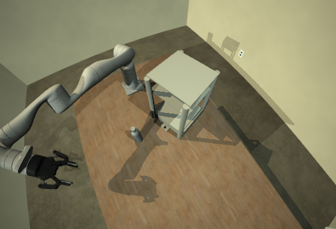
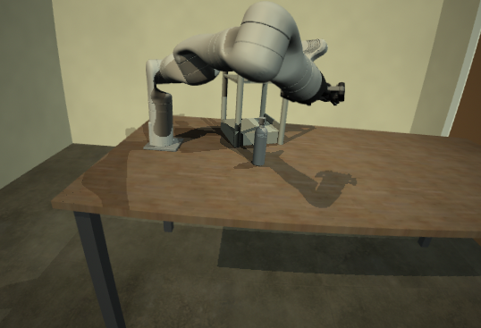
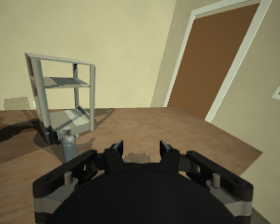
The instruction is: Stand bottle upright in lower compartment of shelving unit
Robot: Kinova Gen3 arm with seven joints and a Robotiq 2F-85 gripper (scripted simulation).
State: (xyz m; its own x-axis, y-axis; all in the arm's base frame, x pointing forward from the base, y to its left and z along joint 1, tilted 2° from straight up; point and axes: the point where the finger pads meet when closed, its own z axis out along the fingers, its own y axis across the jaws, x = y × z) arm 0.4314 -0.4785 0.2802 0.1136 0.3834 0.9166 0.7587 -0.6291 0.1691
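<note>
Seen from above and read from the left, the end effector (image 1: 71, 173) is being held out past the left edge of the bench (image 1: 193, 176), above the dark floor (image 1: 53, 208), with its two black fingers (image 1: 66, 182) spread partly apart and nothing being gripped between them. The grey arm (image 1: 59, 98) is being stretched back from it in a long bend to its base plate (image 1: 128, 93), which is being carried near the far end of the bench. A grey bottle (image 1: 136, 134) is being shown standing upright, cap up, on the wooden bench top, just in front of the shelving unit (image 1: 183, 117) and apart from it, so none of its compartments is being occupied by it. The unit's flat top board is being supported on four round posts, with shelves visible beneath. A shadow of the arm is being cast across the wood beside the bottle.

In the side view, the bottle (image 2: 260, 145) is being seen upright before the shelving unit (image 2: 282, 119), while the end effector (image 2: 337, 93) is being held high above the bench (image 2: 380, 199) and well apart from the bottle.

In the wrist view, the shelving unit (image 3: 93, 95) and the bottle (image 3: 68, 145) are being framed at the left, the open end effector (image 3: 139, 152) at the bottom, and a brown door (image 3: 216, 60) at the right.
</note>
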